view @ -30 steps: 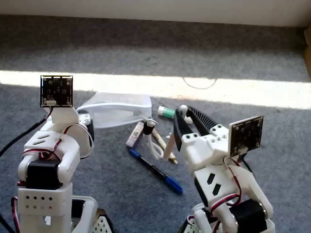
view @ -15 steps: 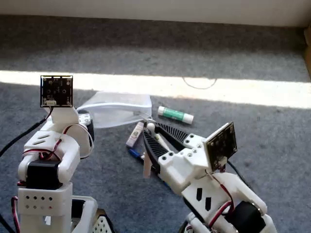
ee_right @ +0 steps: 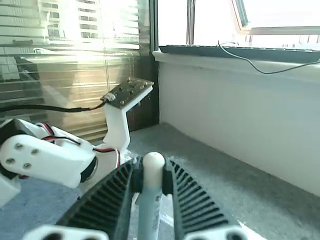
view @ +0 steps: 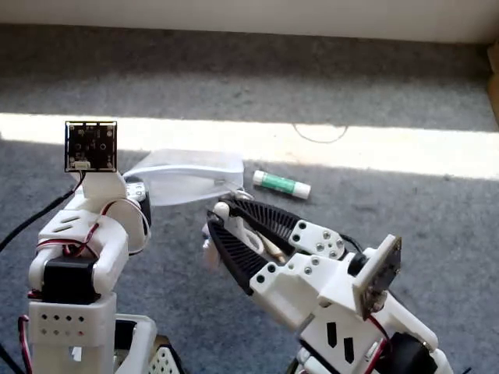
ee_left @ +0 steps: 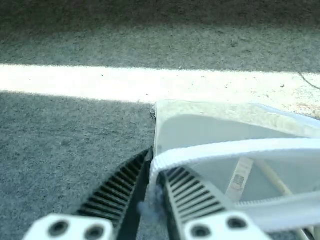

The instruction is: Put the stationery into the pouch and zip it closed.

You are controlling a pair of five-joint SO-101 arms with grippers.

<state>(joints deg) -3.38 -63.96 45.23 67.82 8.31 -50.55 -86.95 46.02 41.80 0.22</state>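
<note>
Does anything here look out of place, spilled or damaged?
Nothing stands out. The left gripper holds the pouch by its rim, the right gripper grips a white stick, and the glue stick lies flat on the carpet.

Pouch (view: 187, 175) clear-white; glue stick (view: 281, 185) green-white; pen (ee_right: 151, 172) white; carpet (view: 390, 93) grey.

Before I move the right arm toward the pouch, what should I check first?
1. Left hand shut on the pouch rim: ok.
2. Pouch mouth held open: ok.
3. Right hand shut on the white pen: ok.
4. Pen over the mouth: not ok, short of it.
5. Glue stick clear of the path: ok, lying apart on the carpet.
</note>
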